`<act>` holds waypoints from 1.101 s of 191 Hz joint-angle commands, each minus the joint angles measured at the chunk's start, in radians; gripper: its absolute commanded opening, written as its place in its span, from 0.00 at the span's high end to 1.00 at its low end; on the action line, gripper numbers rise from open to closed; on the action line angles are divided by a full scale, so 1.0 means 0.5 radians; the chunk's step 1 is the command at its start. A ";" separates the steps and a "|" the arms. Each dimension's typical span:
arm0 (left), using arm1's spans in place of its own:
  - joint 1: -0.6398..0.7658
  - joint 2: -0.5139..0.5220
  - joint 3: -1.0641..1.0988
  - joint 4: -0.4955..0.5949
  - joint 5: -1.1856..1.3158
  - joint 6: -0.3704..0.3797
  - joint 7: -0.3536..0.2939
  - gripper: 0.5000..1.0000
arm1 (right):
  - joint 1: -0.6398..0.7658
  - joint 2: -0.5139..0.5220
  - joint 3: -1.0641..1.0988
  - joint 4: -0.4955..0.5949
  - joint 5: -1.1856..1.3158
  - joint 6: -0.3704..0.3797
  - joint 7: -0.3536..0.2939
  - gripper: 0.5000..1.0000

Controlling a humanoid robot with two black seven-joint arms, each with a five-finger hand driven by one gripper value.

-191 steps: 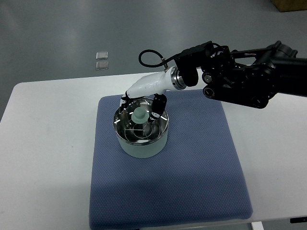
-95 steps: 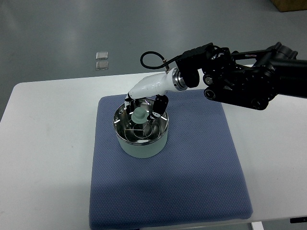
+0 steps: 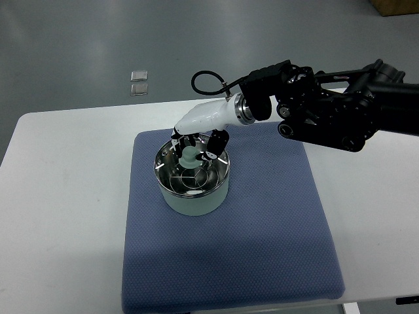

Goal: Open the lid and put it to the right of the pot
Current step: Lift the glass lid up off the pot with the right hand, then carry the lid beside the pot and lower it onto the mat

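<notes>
Right robot hand point(image 3: 196, 145): down over pot point(image 3: 192, 180), fingers curled around lid knob point(image 3: 189, 156) (touching or not, cannot tell) | lid point(image 3: 190, 171): on pot | pot: on blue mat point(image 3: 262, 229), on white tabletop point(image 3: 65, 196)

A white table point(image 3: 72, 196) with rounded corners is set on a grey, glossy floor point(image 3: 78, 39). Two small square tiles point(image 3: 139, 82) are seen on the floor beyond it. A brown box corner point(image 3: 396, 6) is visible top right.
</notes>
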 commanded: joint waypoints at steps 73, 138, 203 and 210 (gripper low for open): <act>0.001 0.000 -0.002 0.000 0.000 0.000 0.000 0.00 | 0.016 -0.012 0.003 0.015 0.003 -0.008 0.018 1.00; 0.001 0.000 0.001 0.000 0.000 -0.003 0.000 0.00 | 0.108 -0.104 0.022 0.080 0.046 0.005 0.031 1.00; 0.001 0.000 0.001 -0.003 0.000 0.000 0.000 0.00 | 0.227 -0.530 0.028 0.298 0.049 0.029 0.052 1.00; 0.001 0.000 0.001 -0.003 0.000 -0.003 0.000 0.00 | 0.224 -0.598 0.028 0.319 0.046 0.029 0.052 1.00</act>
